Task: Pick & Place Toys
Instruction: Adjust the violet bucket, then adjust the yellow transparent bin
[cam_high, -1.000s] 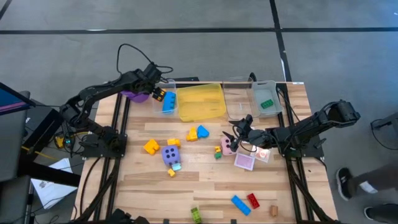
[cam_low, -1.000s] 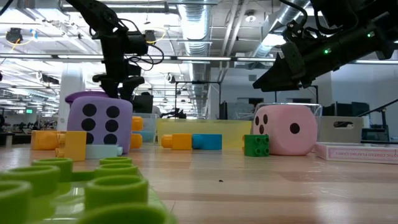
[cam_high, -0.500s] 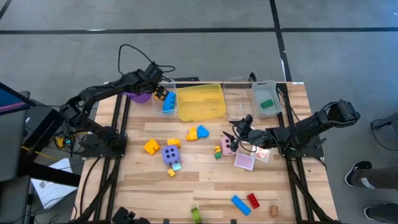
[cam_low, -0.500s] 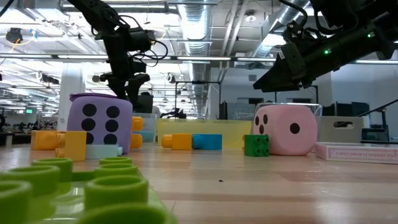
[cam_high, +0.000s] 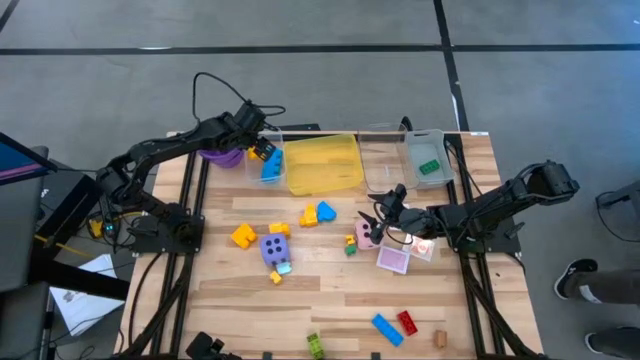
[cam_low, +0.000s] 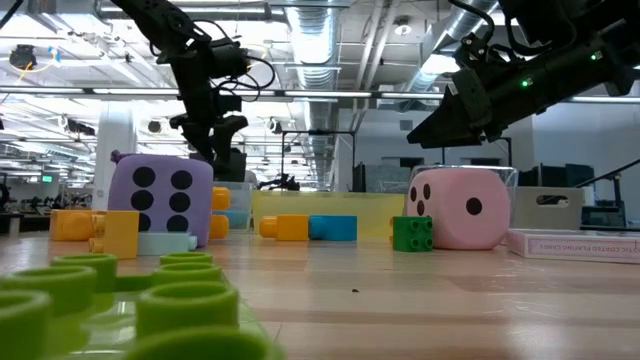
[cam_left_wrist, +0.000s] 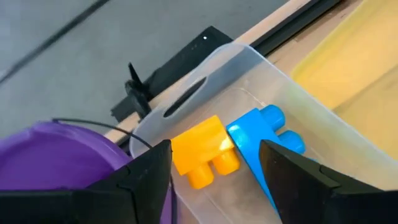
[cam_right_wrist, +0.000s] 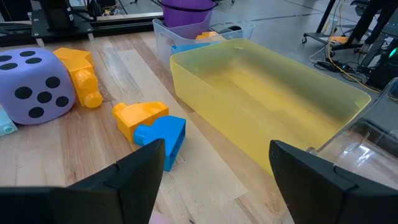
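Note:
My left gripper (cam_high: 264, 150) hangs open over the clear tray (cam_high: 251, 163) at the far left. A yellow block (cam_left_wrist: 204, 151) and a blue block (cam_left_wrist: 264, 130) lie in that tray below its fingers. My right gripper (cam_high: 378, 218) is open and empty, just above and to the far side of the pink die (cam_high: 366, 236), which rests on the table. It shows above the die (cam_low: 462, 208) in the low view. A purple die (cam_high: 274, 247), yellow blocks (cam_high: 243, 235), an orange and blue pair (cam_high: 318, 213) and pink cards (cam_high: 393, 259) lie on the table.
A purple cup (cam_high: 215, 155) stands left of the clear tray. A yellow tray (cam_high: 322, 163), a clear tray (cam_high: 383, 165) and a tray holding a green block (cam_high: 428, 166) line the far edge. Blue (cam_high: 386, 328), red (cam_high: 408, 321) and green (cam_high: 315, 345) bricks lie near the front edge.
My left gripper has shifted a little toward the table's right edge and slightly up over the clear tray. My right gripper has kept still above the pink die.

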